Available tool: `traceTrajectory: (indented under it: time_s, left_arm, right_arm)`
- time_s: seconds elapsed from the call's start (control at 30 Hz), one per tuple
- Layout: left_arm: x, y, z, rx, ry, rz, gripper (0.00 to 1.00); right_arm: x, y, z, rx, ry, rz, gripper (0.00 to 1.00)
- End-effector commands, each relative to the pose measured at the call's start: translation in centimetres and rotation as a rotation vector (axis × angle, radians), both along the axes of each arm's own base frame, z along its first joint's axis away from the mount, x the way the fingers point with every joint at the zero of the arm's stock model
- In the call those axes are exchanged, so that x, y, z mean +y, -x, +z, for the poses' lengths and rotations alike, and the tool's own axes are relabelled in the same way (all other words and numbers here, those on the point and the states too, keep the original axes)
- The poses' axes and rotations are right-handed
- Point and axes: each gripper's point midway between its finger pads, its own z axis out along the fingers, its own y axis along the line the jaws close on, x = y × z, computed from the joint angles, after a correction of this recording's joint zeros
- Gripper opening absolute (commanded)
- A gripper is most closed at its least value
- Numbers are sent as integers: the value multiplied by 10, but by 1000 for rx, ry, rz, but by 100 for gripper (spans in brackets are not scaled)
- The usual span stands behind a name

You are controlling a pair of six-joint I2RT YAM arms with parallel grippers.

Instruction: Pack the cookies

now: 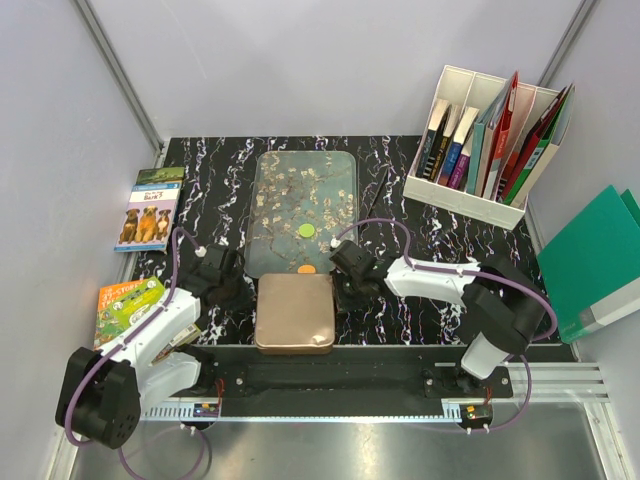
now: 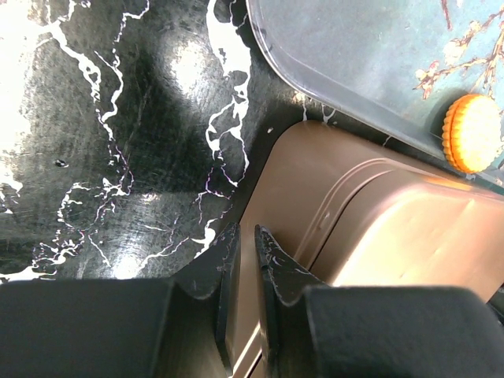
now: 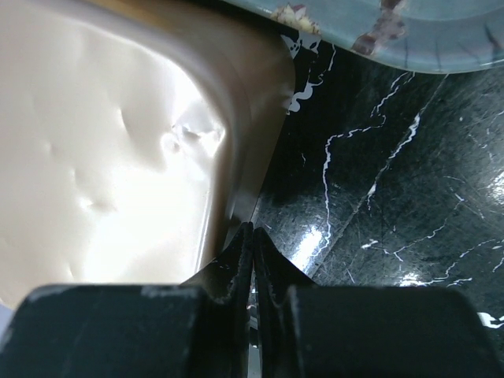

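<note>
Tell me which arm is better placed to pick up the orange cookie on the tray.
Probably the right. The right tool sits by the right side of the tin, nearer the orange cookie at the near edge of the tray; the left tool is at the tin's left side.

The top external camera looks steeply down over the whole table point(image 1: 230, 170) from above its near edge. The wrist cameras sit close beside the copper tin point(image 1: 295, 312), facing the tray point(image 1: 300, 190); left wrist and top views share the orange cookie point(image 2: 472, 132).
</note>
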Motion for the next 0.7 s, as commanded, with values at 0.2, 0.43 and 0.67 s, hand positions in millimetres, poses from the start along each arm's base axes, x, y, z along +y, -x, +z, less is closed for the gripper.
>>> traceTrajectory:
  time_s: [0.2, 0.43, 0.67]
  left_arm:
    - [-21, -6, 6, -33, 87, -27, 15]
    - [-31, -7, 7, -39, 98, -50, 12]
    - [-32, -9, 11, -54, 83, -56, 12]
  right_arm:
    - [39, -4, 30, -44, -125, 50, 10]
    - [50, -5, 34, -47, -137, 65, 10]
    - [48, -5, 31, -53, -114, 63, 11]
